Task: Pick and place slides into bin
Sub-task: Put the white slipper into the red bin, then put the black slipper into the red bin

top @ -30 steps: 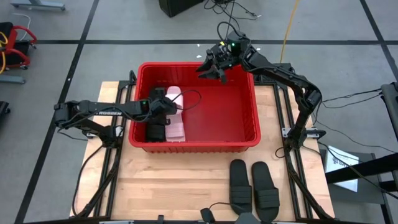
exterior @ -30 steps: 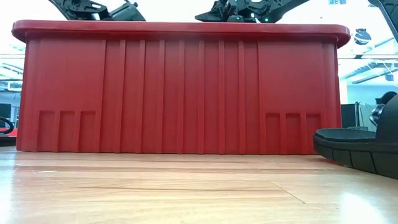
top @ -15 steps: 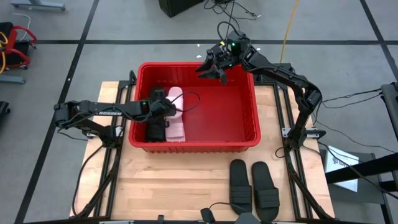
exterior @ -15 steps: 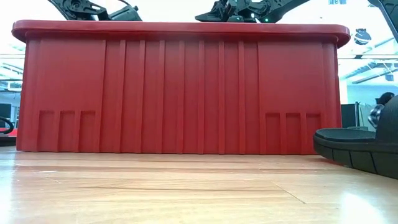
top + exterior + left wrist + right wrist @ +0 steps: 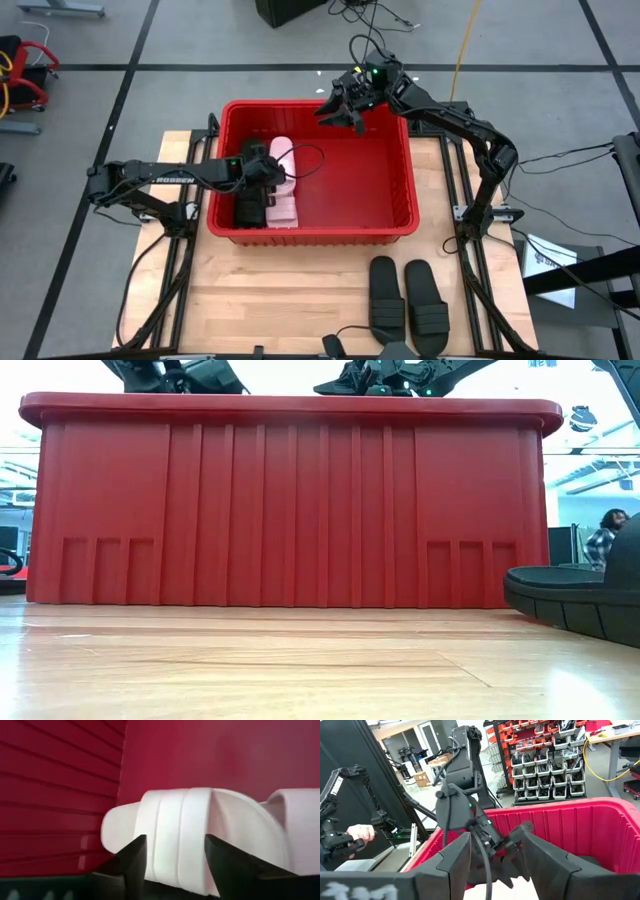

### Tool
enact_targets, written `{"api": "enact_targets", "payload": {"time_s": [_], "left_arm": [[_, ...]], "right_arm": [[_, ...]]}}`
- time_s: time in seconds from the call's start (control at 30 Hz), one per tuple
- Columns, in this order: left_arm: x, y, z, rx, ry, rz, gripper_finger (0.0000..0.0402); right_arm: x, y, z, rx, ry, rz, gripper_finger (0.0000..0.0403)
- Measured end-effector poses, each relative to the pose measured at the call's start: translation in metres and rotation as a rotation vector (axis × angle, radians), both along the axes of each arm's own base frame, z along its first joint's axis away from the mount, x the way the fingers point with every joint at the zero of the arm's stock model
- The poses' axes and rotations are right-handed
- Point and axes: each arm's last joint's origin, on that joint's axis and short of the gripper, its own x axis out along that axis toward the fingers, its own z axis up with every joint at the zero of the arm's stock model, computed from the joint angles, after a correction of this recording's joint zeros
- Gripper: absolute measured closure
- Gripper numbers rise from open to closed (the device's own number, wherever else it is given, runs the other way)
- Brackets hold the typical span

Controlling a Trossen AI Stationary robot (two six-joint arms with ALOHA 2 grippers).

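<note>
Seen from above, the red bin [image 5: 385, 190] sits at the back middle of the wooden table [image 5: 270, 300]. Inside it, along its left side, lie pale pink slides [image 5: 282, 185] and a black slide [image 5: 248, 208] beside them. The left gripper [image 5: 268, 180] reaches in over the bin's left wall and hovers over those slides. The right gripper [image 5: 335, 110] hangs above the bin's far rim, nothing between its fingers. Two more black slides [image 5: 405, 295] lie side by side on the table in front of the bin, toward the right.

Low across the table, the bin's ribbed front wall [image 5: 290, 500] fills most of the picture; both arms show only as dark shapes above its rim. One black slide [image 5: 575, 595] lies on the wood at the right. A person [image 5: 603, 540] shows far back in the room.

Left wrist view: the two dark fingers [image 5: 132, 857] stand apart on either side of a pale slide's wide strap [image 5: 182, 835], not pressing it; the jaws are open and hold nothing.

Right wrist view: the right fingers [image 5: 457, 857] are spread wide and empty, looking over the bin toward the left arm [image 5: 462, 775]. A person's hand [image 5: 357, 834] shows beyond.
</note>
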Motion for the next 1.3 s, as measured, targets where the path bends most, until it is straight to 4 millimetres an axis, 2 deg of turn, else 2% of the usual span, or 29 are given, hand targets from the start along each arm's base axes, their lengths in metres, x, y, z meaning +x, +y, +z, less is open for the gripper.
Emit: {"api": "enact_targets", "payload": {"time_s": [0.17, 0.5, 0.6, 0.77, 1.07, 1.17, 1.3], "left_arm": [[0.006, -0.007, 0.017, -0.018, -0.026, -0.006, 0.0189], [0.013, -0.028, 0.053, 0.017, -0.092, -0.054, 0.0205], [0.008, -0.034, 0.063, 0.037, -0.068, -0.058, 0.0211], [-0.004, -0.046, 0.087, 0.052, -0.148, -0.061, 0.0219], [-0.04, -0.07, 0.125, -0.031, -0.418, -0.064, 0.0222], [-0.047, -0.082, 0.137, -0.073, -0.534, -0.096, 0.0222], [-0.053, -0.098, 0.144, -0.127, -0.594, -0.19, 0.0222]], "right_arm": [[0.002, 0.003, -0.001, -0.001, -0.001, 0.008, 0.0234], [0.006, 0.009, -0.011, 0.019, 0.02, 0.036, 0.0232], [0.004, 0.011, -0.007, 0.027, 0.015, 0.055, 0.0235], [-0.006, 0.018, 0.01, 0.013, -0.016, 0.063, 0.0238], [-0.009, 0.056, 0.038, -0.019, -0.075, 0.182, 0.0239], [-0.003, 0.072, 0.041, 0.0, -0.07, 0.223, 0.0241], [0.008, 0.096, 0.04, 0.015, -0.057, 0.293, 0.0241]]}}
